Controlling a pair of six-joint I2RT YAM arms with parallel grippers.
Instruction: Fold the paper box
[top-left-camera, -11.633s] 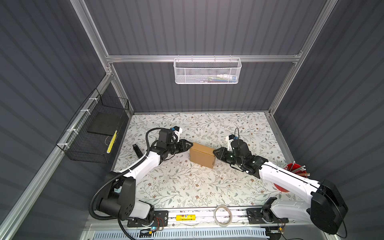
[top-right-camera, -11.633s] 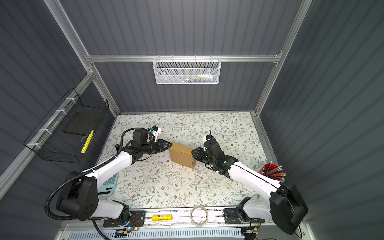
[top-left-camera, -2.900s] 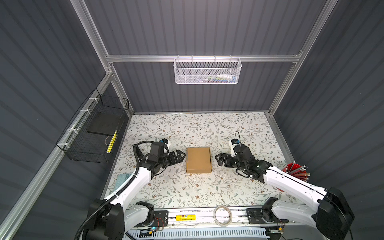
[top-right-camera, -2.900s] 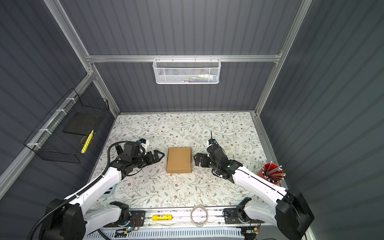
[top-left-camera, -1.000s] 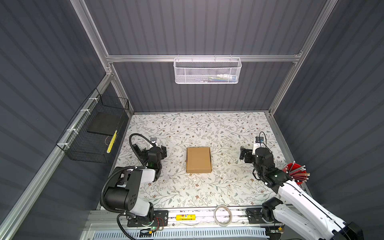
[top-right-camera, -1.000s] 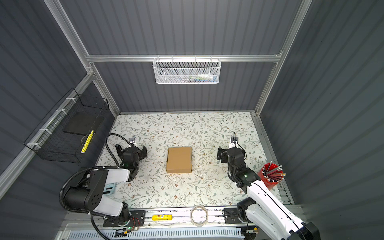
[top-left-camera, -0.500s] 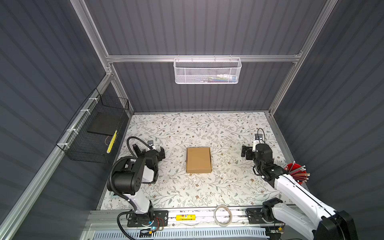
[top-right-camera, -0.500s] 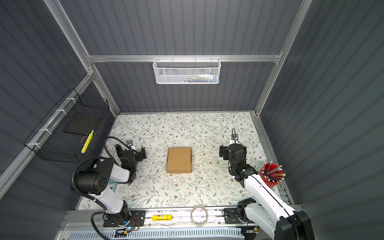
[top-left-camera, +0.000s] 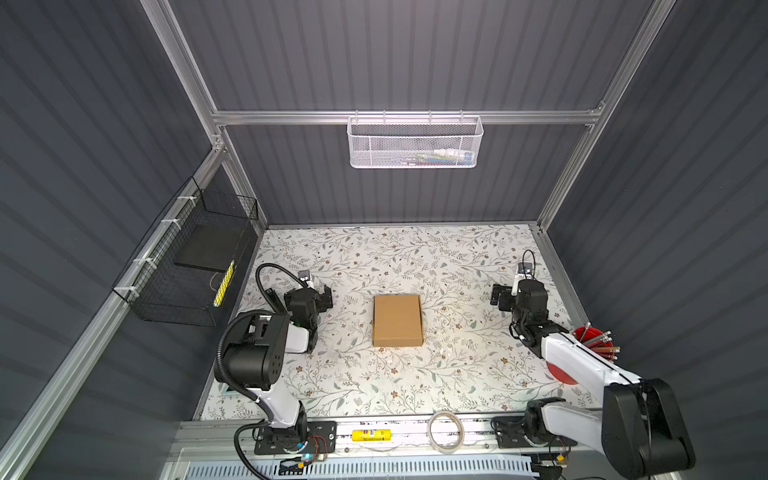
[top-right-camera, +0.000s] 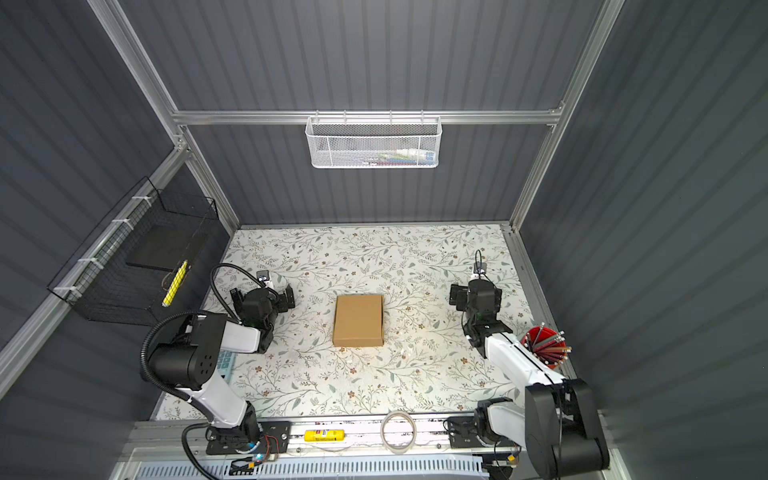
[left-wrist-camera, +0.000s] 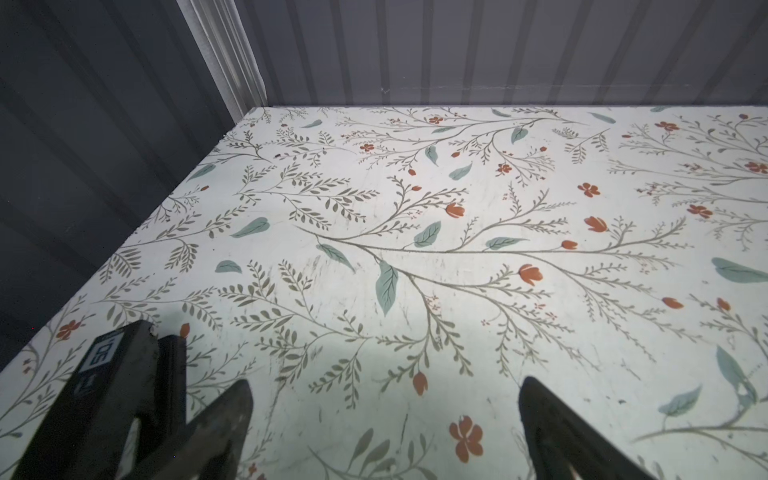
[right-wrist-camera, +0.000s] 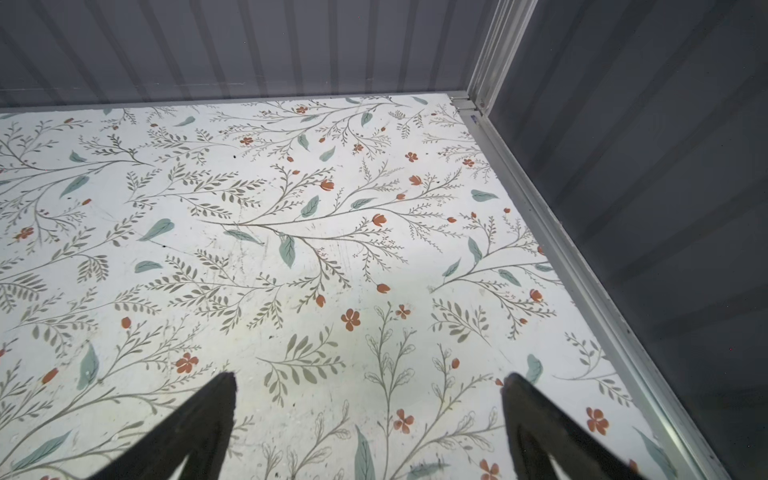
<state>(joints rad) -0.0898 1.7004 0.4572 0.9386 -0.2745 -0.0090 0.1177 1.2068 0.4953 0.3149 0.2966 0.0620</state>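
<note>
The paper box (top-left-camera: 397, 320) lay flat and closed on the flowery table (top-left-camera: 457, 257), with no flaps sticking out that could be seen from above. The left gripper (left-wrist-camera: 385, 382) sat well to the left of the box, and the right gripper (right-wrist-camera: 369, 376) sat well to the right of it. Both had their jaws spread wide with nothing between them but bare table, so neither one was holding anything. The job looked done, but some things could still go wrong. Cardboard likes to spring back, so if the front flap was not tucked all the way in, the lid could pop up now that nothing pressed on it. The top views could not show how well it was tucked. The right arm also ran very close to the red pencil cup (top-left-camera: 590, 345), far to the right of the box, and a careless swing could knock it over. A while before, the box was tilted up between the two grippers. A few seconds before, it was already lying flat in this same spot with both grippers just beside it. Since then the arms had pulled away from it.
</note>
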